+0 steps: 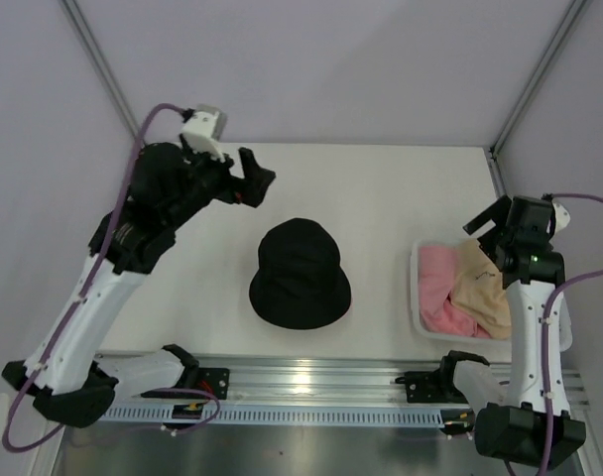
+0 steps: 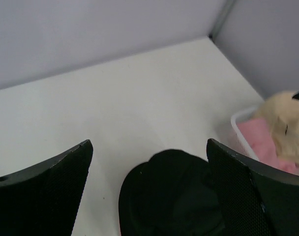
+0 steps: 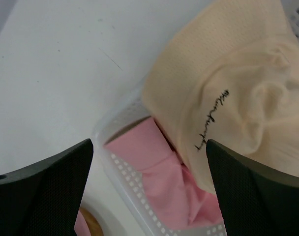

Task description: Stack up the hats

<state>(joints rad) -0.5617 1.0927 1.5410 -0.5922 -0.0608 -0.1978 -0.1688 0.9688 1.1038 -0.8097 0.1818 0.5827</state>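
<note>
The black hat point(image 1: 300, 275) sits out on the surface point(image 1: 381, 198), the other two under it.
We see the left end effector point(image 2: 149, 142) spread wide and empty, hovering beyond the black hat. The right end effector point(image 3: 149, 142), equally spread, hangs over the basket, where a beige cloth point(image 1: 483, 288) lies crumpled partly over a pink cloth point(image 1: 438, 288).
</note>
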